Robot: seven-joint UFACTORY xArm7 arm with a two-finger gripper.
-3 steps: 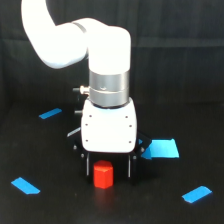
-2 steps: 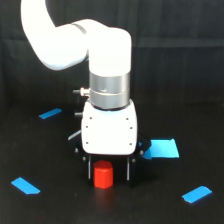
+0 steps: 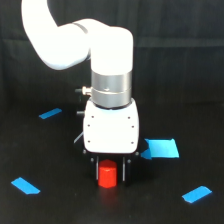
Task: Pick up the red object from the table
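The red object [image 3: 107,175], a small red-orange block, stands on the black table [image 3: 55,205] directly under the white arm's wrist [image 3: 111,131]. My gripper [image 3: 109,171] is lowered around it. Its dark fingers [image 3: 124,171] flank the block on both sides and are not yet closed against it. The block's base still rests on the table. The fingers are dark against the dark table, so their edges are hard to make out.
Several blue tape pieces lie on the table: a large one [image 3: 161,148] just to the exterior view's right of the gripper, one at the far left [image 3: 50,113], one at the front left [image 3: 25,185] and one at the front right [image 3: 197,194]. A black cloth backdrop hangs behind.
The red block has shifted slightly toward the exterior view's right, nearer the middle between the fingers. The wrist has come down a little.
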